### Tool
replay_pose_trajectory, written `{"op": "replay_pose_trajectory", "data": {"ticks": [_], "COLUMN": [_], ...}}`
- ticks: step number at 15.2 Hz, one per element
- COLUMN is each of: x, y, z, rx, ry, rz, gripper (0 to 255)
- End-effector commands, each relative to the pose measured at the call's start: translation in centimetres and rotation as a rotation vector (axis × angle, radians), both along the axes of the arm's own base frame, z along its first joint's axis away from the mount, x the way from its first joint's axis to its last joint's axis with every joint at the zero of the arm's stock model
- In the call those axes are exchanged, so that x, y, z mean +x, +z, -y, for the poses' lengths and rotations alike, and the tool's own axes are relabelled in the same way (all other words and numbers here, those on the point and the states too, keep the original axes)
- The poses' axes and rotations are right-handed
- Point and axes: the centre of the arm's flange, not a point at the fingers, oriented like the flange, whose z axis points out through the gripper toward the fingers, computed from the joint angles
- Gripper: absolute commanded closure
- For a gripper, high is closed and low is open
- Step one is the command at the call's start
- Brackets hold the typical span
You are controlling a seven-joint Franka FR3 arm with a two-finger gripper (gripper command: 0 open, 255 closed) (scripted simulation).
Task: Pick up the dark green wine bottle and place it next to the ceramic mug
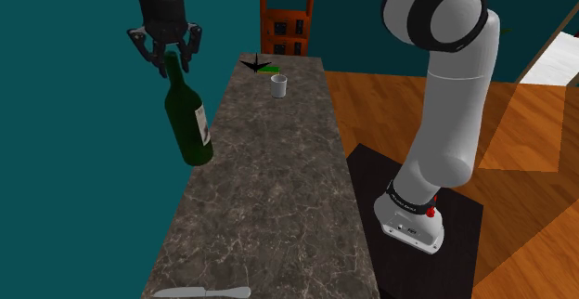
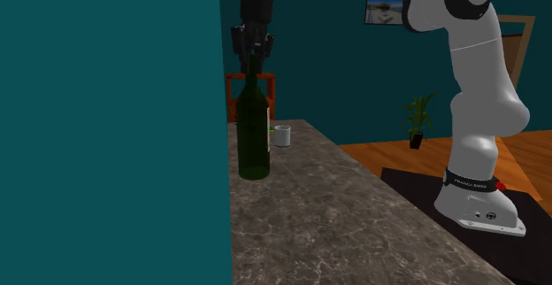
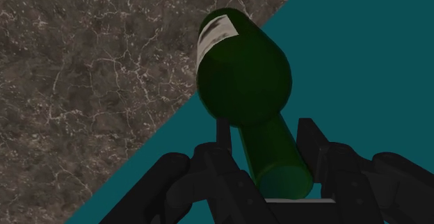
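Shoulder view: the jaws clasp the neck of the tilted bottle [image 1: 188, 121] at the counter's [image 1: 269, 204] left edge; mug [image 1: 278, 85] far beyond.

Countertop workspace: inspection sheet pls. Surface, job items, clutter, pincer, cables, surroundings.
Surface: long, narrow countertop, dark marbled stone look.
Job's things: dark green wine bottle, tilted, at the counter's edge by the teal wall. I can't tell whether its base is clear of the surface. White mug upright farther along, apart from the bottle.
Clutter: grey knife at the near end; small green item beyond the mug.
Pincer: pincer shut on the bottle's neck.
Cables: nothing seen.
Surroundings: wooden floor, orange rack, potted plant.
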Motion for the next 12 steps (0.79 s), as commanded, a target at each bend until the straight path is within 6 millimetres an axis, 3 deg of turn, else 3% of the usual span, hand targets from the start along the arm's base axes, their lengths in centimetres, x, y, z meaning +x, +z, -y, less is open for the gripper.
{"op": "replay_pose_trajectory", "data": {"ticks": [1, 2, 12], "x": [-0.1, -0.1, 2.5], "y": [1.2, 1.5, 1.5], "z": [-0.1, -0.1, 12.9], "rx": [0.000, 0.000, 0.000], "ry": [0.000, 0.000, 0.000], "rz": [0.000, 0.000, 0.000], "gripper": [255, 255, 255]}}
